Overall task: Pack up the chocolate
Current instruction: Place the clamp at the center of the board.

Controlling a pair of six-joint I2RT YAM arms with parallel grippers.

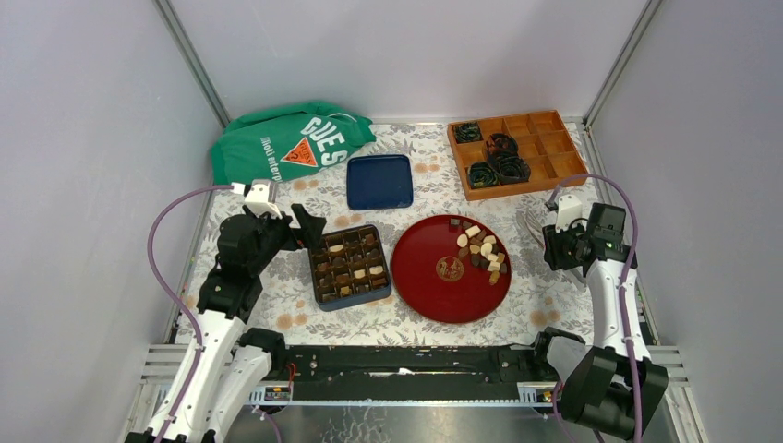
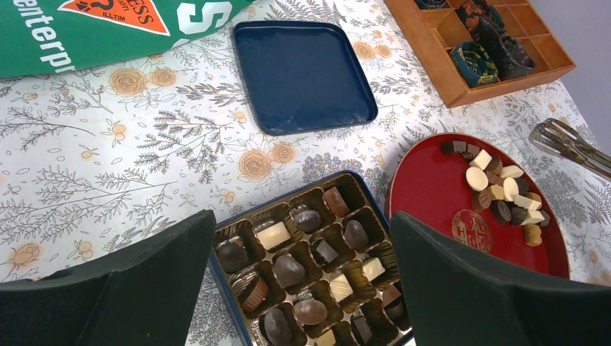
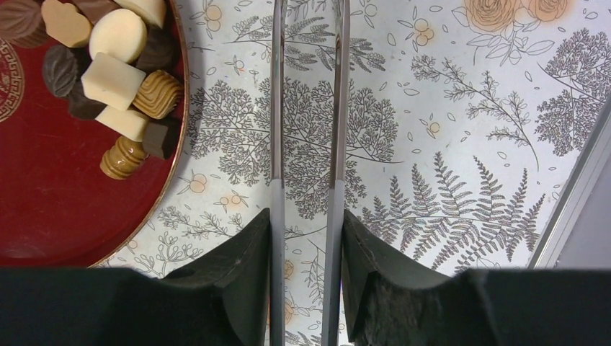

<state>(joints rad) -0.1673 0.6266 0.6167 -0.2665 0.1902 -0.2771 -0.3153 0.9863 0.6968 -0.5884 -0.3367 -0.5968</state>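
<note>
Tongs (image 3: 277,108) in right end effector (image 3: 306,225)

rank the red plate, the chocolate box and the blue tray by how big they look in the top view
Largest: red plate.
Then chocolate box, then blue tray. The box looks clearly bigger but lies nearer the camera.

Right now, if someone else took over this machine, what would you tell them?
Left claw: open, above the blue box.
Right claw: shut on metal tongs, beside the red plate.
Chocolate: a pile on the plate; all box cells look filled.
To do: perhaps cover with the blue tray.
</note>
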